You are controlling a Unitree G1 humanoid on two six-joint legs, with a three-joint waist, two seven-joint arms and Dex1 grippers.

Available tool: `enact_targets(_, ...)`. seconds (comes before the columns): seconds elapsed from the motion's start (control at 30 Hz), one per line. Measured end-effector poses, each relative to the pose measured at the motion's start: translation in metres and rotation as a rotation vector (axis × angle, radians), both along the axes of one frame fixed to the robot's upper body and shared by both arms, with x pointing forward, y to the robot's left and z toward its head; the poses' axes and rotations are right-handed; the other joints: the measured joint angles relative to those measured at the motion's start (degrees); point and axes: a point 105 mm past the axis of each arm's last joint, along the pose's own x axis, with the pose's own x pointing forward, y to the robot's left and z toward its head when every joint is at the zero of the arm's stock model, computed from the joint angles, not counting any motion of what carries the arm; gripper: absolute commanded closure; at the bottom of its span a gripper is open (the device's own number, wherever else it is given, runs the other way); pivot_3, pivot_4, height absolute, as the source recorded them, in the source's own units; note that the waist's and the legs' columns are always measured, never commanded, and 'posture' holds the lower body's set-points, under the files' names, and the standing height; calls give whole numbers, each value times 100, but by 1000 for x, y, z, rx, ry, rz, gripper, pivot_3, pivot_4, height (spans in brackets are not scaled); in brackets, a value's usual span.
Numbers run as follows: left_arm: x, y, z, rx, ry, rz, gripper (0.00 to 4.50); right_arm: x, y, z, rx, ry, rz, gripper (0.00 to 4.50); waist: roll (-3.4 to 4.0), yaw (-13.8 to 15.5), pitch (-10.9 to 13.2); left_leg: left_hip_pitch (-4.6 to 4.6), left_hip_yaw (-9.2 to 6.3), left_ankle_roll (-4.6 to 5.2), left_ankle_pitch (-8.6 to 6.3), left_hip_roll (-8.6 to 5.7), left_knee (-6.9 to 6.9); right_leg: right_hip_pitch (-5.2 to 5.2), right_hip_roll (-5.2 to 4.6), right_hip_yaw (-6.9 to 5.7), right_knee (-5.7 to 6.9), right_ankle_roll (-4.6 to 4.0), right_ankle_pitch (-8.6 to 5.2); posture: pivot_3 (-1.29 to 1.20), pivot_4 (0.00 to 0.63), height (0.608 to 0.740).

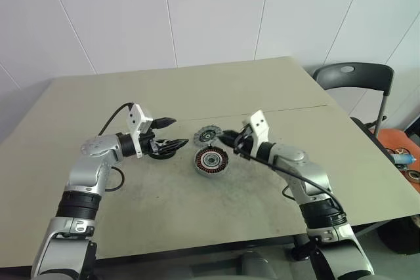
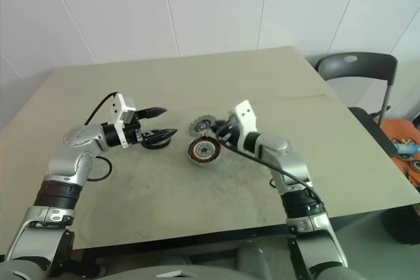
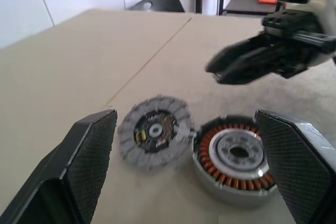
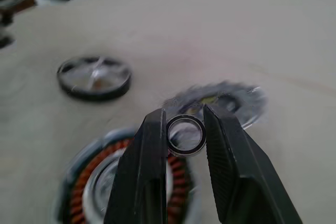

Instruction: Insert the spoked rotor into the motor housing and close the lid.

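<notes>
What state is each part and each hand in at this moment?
motor housing: flat on the table, open, copper windings exposed.
spoked rotor: on the table apart from the housing, not inserted.
grey finned lid: on the table, right beside the housing.
small ring: pinched between the right hand's fingers.
right hand: shut on the small ring, above the housing.
left hand: open, holding nothing.

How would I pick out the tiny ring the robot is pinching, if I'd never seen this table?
Start at the tan table and find the copper-wound motor housing near its middle. Just above it, the right gripper pinches a small ring between its two black fingers. Unlike the grey finned lid and the dark round spoked rotor lying nearby, it is a thin, open metal hoop, far smaller and held off the table.
</notes>
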Motion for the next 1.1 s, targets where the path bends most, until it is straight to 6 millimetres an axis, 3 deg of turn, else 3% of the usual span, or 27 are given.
enact_targets(0.3,-3,1,-25,3,8,2,0,-15,10,-9,-101,34,119,3832,-3,15,0,-4,-2,-1,0,0,0,-1,-1,-1,-7,0,0,0,0,740)
enact_targets(0.6,-5,12,-54,6,46,9,0,-15,11,-14,-127,52,110,3832,-6,22,-1,-5,-2,0,0,1,0,-1,-1,-2,-8,0,1,0,0,740)
enact_targets(1.1,-2,4,-48,1,11,-13,0,-10,13,-23,-129,101,75,3832,-6,17,-1,-6,-3,0,0,0,-1,-2,-1,-2,-8,0,1,0,0,740)
